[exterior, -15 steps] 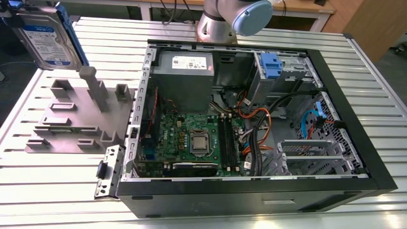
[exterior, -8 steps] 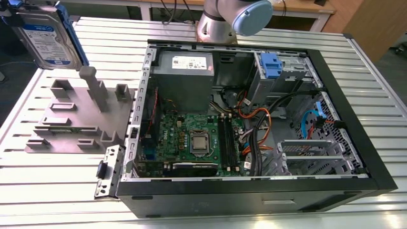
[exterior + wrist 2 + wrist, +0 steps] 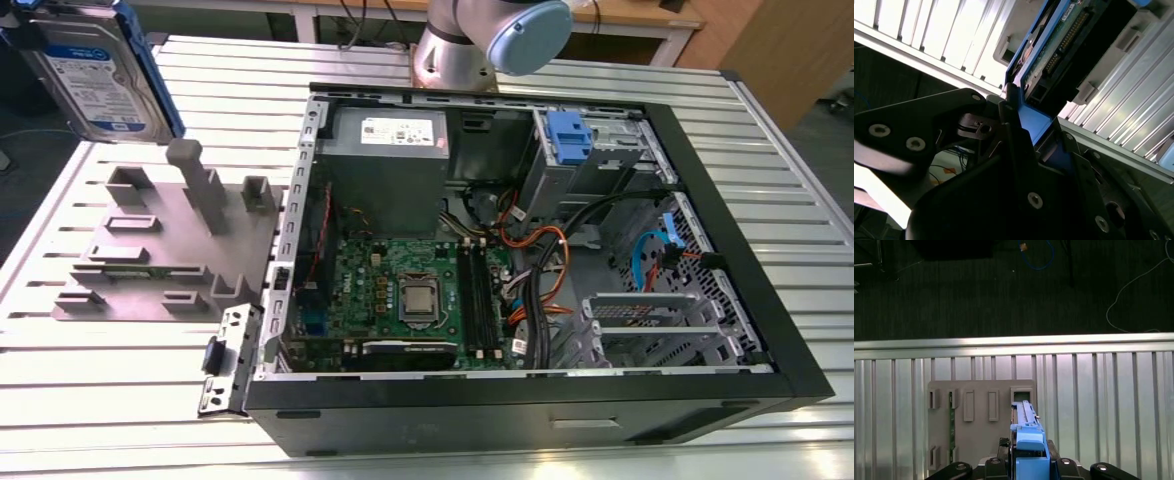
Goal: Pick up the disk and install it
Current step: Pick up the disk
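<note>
The disk (image 3: 96, 75), a silver drive with a white-and-blue label in a blue carrier, hangs in the air at the exterior view's far left, above and behind the grey fixture plate (image 3: 154, 250). In the first wrist view the disk (image 3: 1025, 422) shows edge-on, and my gripper (image 3: 1029, 462) is shut on its blue handle end. In the second wrist view the black fingers (image 3: 1014, 125) clamp the blue carrier, with the disk (image 3: 1064, 45) showing its circuit-board side.
An open black computer case (image 3: 747, 250) lies on the slatted metal table (image 3: 787, 150), with the motherboard, a grey power supply (image 3: 390, 145) and a bare blue bracket (image 3: 570, 135) inside. A metal drive cage (image 3: 641, 320) sits at its near right. The fixture plate (image 3: 979, 390) holds a green board (image 3: 951, 425).
</note>
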